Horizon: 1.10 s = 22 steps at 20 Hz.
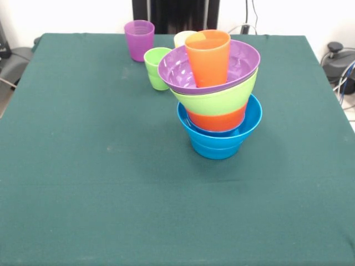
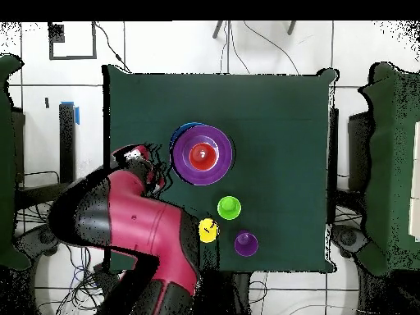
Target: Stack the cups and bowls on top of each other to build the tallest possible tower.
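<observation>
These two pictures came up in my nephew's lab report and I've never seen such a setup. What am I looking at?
Both show one table with a green cloth at the same moment. One camera faces the robot from across the table; the other looks straight down, so it is turned half round. The big red and black shape in the overhead view is the robot's arm, beside the pile. I cannot make out its tool, and nothing appears held. On the cloth stands a tower: a blue bowl at the bottom, then orange, lime green and purple bowls, with an orange cup standing in the top one. Apart from it stand purple, green and yellow cups.
</observation>
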Motion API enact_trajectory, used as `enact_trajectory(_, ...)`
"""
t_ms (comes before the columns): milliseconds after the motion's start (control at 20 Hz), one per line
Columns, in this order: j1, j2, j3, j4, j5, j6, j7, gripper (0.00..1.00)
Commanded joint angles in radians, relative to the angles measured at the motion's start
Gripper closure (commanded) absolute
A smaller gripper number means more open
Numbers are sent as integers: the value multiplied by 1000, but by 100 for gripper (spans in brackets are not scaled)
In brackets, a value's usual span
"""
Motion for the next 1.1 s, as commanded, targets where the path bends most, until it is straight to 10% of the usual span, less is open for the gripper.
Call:
enact_trajectory(50, -104, -84, 177, 182, -117, 82, -170, 0)
enact_trajectory(700, -530, -268, 434, 400, -280, 9, -416, 0)
enact_trajectory(1100, -759, -201, 635, 469, -426, -151, -370, 0)
